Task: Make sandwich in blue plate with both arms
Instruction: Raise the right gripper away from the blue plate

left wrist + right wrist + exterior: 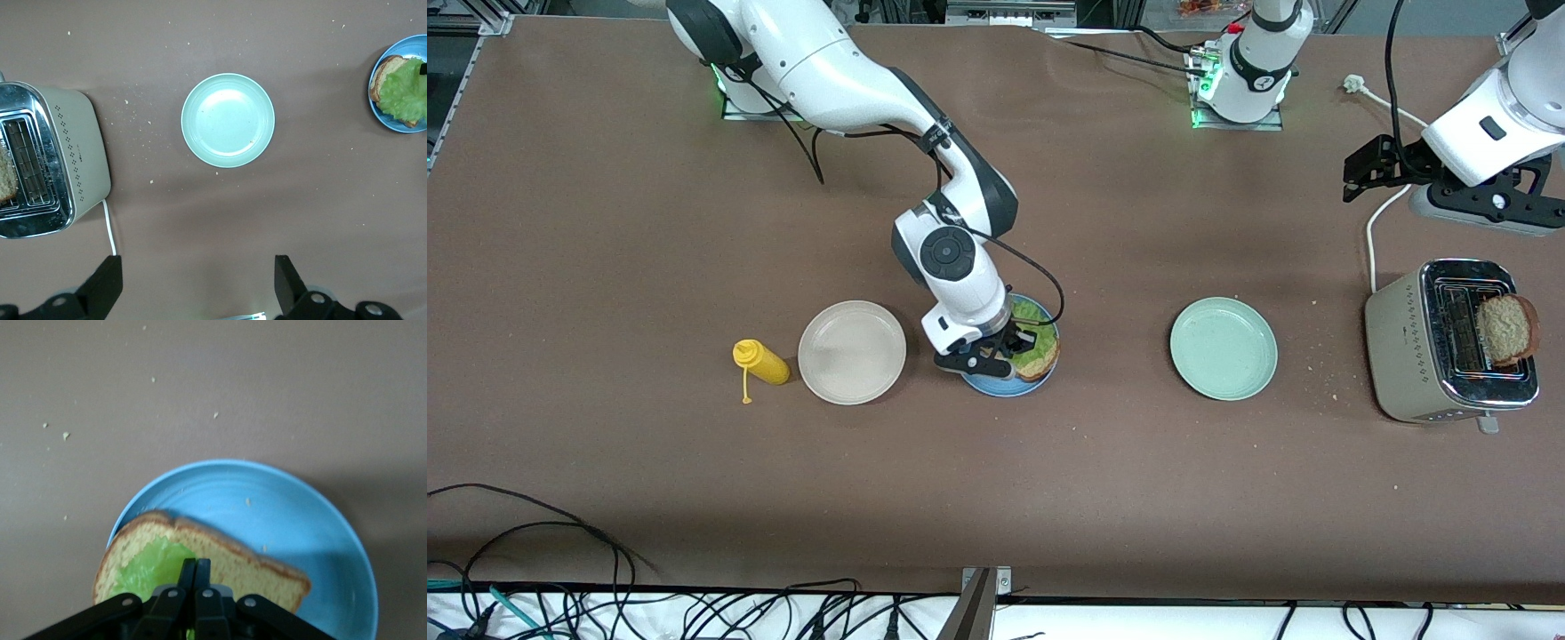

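The right claw [194, 577] is pinched fully together, its tips down on the lettuce leaf [152, 563] that lies on a slice of brown bread [227, 563] in the blue plate [280, 513]. Nothing else shows between its tips, so whether it grips the leaf or only presses it into place cannot be told. In the front view that claw [996, 354] sits over the blue plate [983, 384], which stands on the bench [1049, 498] between a beige-white plate [852, 352] and a pale green plate [1224, 348]; a yellow squeeze bottle [761, 362] lies beside the beige-white plate.

The left claw [1362, 173] hangs spread wide and empty above the bench near the toaster [1414, 356], waiting. A second slice [1506, 328] stands up out of the toaster's slot.

By my reckoning the sandwich is about two-thirds built: bottom bread and lettuce are in place. Left to do: lift the toasted slice from the toaster and lay it on the leaf.
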Motion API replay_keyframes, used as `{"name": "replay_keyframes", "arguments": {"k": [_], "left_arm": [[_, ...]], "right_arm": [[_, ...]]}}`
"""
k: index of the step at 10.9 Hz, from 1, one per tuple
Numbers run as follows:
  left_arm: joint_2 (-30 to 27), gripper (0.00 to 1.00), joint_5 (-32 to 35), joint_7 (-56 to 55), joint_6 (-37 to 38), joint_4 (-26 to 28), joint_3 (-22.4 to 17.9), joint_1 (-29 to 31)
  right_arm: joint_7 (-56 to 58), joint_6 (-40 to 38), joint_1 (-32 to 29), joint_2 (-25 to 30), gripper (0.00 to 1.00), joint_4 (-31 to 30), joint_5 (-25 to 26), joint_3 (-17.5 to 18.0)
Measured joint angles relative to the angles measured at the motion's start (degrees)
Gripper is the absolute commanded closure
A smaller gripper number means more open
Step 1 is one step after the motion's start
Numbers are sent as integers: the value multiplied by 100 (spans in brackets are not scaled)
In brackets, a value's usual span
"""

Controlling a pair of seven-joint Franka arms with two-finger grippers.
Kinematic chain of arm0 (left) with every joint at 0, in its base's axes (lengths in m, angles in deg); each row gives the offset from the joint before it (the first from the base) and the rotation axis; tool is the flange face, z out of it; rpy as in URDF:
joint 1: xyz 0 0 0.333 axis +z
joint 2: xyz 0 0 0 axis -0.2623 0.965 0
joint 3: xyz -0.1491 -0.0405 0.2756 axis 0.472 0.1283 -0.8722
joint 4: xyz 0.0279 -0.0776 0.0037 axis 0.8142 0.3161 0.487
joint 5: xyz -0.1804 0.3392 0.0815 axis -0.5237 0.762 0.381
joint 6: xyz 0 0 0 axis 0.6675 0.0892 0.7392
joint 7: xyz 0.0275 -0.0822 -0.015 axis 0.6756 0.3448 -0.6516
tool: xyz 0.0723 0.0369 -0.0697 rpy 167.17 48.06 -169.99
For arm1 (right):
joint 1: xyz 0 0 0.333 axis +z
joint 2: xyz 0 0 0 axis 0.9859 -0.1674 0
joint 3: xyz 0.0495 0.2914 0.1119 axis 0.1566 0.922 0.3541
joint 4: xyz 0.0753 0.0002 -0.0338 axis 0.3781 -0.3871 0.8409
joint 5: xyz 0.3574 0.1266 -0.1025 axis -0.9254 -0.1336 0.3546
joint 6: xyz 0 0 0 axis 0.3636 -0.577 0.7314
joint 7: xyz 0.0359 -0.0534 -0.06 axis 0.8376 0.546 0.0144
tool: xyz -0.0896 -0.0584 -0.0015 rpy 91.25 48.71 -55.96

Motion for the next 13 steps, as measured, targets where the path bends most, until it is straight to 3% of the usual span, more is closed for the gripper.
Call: {"name": "replay_keyframes", "arguments": {"k": [1, 3, 8, 13], "left_arm": [[0, 0, 0, 0, 2, 0, 0, 0], [-1, 0, 0, 0, 6, 0, 0, 0], [-1, 0, 0, 0, 8, 0, 0, 0], [-2, 0, 0, 0, 12, 0, 0, 0]], "right_arm": [[120, 96, -5, -73, 100, 0, 0, -89], [318, 367, -62, -264, 1, -2, 0, -170], [414, 703, -23, -330, 0, -34, 0, -173], [852, -22, 14, 269, 0, -88, 0, -208]]}}
